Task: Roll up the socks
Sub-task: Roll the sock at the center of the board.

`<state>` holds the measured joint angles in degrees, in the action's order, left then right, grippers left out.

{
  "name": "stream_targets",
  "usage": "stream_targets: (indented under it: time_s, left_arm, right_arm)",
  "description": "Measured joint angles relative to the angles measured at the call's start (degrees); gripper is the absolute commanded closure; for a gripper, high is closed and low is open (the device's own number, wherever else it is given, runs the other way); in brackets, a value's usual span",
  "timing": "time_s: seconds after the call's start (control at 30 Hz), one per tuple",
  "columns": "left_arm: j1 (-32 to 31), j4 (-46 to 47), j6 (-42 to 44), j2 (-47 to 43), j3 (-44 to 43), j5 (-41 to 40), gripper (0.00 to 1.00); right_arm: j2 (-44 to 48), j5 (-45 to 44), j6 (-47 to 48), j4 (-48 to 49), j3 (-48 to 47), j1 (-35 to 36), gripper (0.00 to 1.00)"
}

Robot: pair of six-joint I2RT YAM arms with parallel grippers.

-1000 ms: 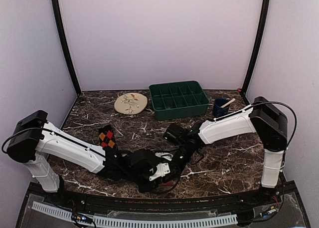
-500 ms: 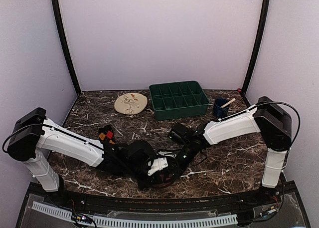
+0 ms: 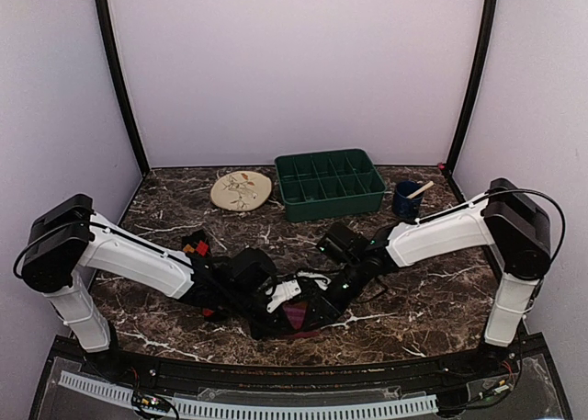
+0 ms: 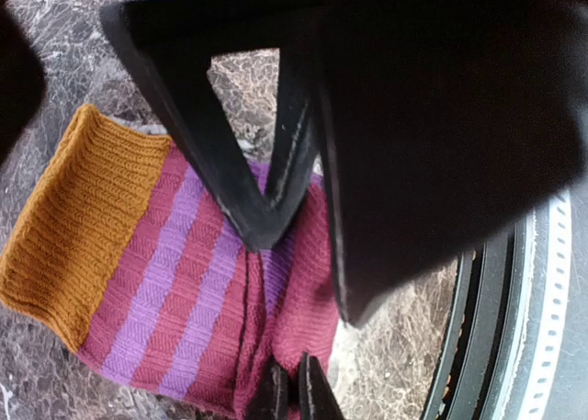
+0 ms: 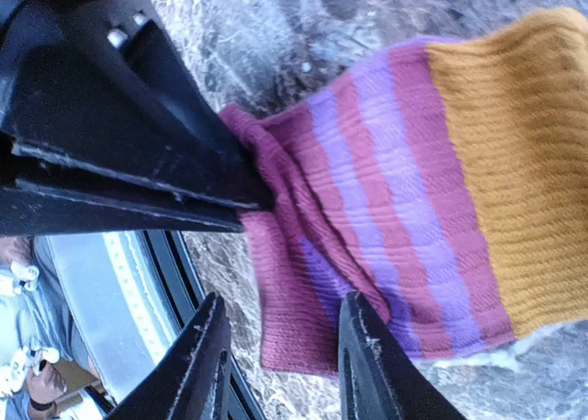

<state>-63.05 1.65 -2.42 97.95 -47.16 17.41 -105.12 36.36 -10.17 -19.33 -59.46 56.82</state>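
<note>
Left part of the surface (image 3: 413,300): black argyle sock (image 3: 195,247), lying loose. Centre, by the front edge: left gripper (image 4: 287,392) pinched tight on a fold of the magenta sock (image 4: 175,264). To its right: right gripper (image 5: 285,365), closed a second ago, now apart, straddling the sock's edge and holding nothing. That end is released, and the roll looks barely begun.

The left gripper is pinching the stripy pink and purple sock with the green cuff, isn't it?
Not quite: the cuff is orange-yellow, not green, as the left wrist view shows. The left gripper is indeed pinching the magenta-and-purple striped fabric sock.
</note>
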Motion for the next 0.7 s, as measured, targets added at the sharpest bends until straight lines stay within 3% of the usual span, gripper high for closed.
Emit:
stream_targets:
  time_s: [0.43, 0.7]
  left_arm:
    - [4.2, -1.0, -1.7, 0.6, 0.0, 7.6, 1.00]
    - [6.1, -4.3, -1.6, 1.1, -1.2, 12.3, 1.00]
  right_arm:
    - [3.6, -5.7, -1.8, 2.1, 4.2, -1.1, 0.60]
    - [11.1, -12.9, -4.5, 7.5, 10.5, -1.2, 0.60]
